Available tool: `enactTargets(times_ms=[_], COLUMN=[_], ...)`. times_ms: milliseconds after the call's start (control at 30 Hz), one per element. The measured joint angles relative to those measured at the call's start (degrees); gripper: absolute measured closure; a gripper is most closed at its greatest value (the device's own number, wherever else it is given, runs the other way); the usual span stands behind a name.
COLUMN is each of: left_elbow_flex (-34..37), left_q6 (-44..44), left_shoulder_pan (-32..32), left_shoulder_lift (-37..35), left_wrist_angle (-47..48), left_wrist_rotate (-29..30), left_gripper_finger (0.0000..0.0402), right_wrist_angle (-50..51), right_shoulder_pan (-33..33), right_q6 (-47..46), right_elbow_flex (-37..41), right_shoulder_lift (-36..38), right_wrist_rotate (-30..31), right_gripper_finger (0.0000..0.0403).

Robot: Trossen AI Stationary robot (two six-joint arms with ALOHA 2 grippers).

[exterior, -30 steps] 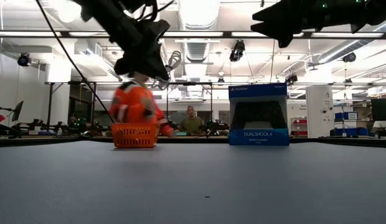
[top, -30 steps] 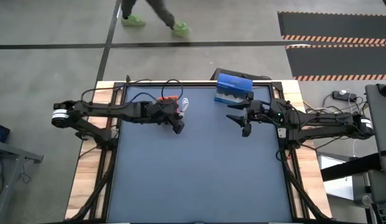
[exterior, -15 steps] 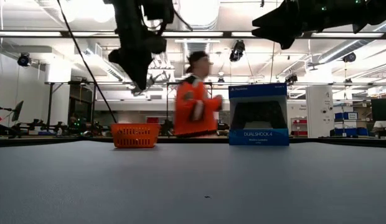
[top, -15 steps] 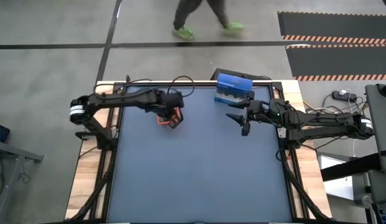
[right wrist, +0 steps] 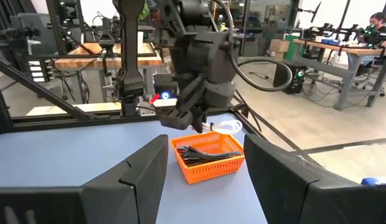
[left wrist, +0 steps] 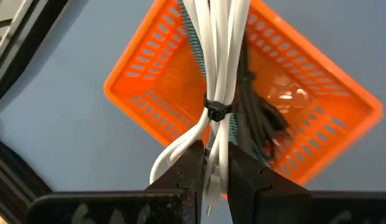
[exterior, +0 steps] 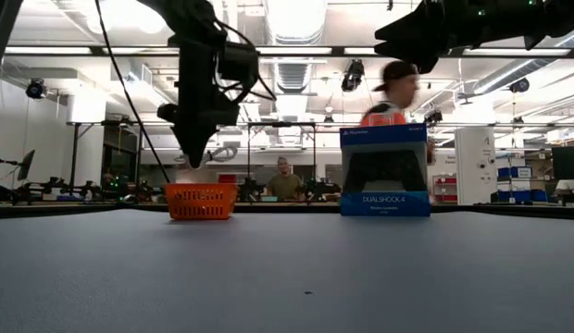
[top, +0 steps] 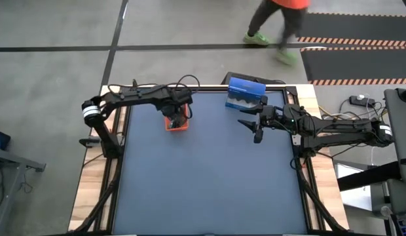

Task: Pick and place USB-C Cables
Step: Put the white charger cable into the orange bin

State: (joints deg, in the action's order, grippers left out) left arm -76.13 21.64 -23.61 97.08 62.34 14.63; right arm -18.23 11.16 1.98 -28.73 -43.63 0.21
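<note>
The orange basket [top: 177,124] stands near the table's far edge, left of the middle, and also shows in the low view [exterior: 202,200]. My left gripper [left wrist: 218,152] points down right above it, shut on the white USB-C cable [left wrist: 221,56], a folded bundle bound by a black tie [left wrist: 216,111]. A black cable [left wrist: 263,115] and a teal-green cable [left wrist: 192,40] lie inside the basket. No red cable shows. My right gripper [top: 257,129] hovers open above the table near the blue box [top: 245,94]. My left gripper pinches the white cable between its two fingers, at the bundle's end just past the black tie [left wrist: 213,138]. The fingers [left wrist: 192,163] come from above, pointing down, across the bundle. The cable sticks out sideways from them above the basket; whether it touches the basket I cannot tell.
The blue box [exterior: 384,171] stands upright at the table's far edge, right of the basket. A person in orange [exterior: 395,88] walks past behind the table, and another sits farther back. The dark blue mat [top: 209,183] spreads toward the near edge.
My left gripper has swung from a tilted pose to pointing straight down and has come lower over the orange basket, still shut on the white cable. The person behind the table has walked from left to right.
</note>
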Motion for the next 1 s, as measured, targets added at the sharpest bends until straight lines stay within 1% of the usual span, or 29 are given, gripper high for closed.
enactTargets(times_ms=[267,767,1000], left_elbow_flex=[0.5,0.5,0.6], left_q6=[-0.8,0.5,1.0], left_shoulder_pan=[-1.5,-1.6,-1.6], left_shoulder_lift=[0.3,0.3,0.3], left_wrist_angle=[-0.1,-0.7,-3.3], left_wrist_rotate=[1.0,1.3,1.3], left_gripper_finger=[0.0375,0.0369,0.0367], right_wrist_angle=[0.1,0.1,0.4], right_shoulder_pan=[0.0,0.0,0.0], right_q6=[0.0,0.0,0.1], right_elbow_flex=[0.0,0.0,0.0], right_shoulder_lift=[-0.7,-0.8,-0.8], right_wrist_rotate=[0.0,0.0,0.0], right_gripper_finger=[0.02,0.02,0.02])
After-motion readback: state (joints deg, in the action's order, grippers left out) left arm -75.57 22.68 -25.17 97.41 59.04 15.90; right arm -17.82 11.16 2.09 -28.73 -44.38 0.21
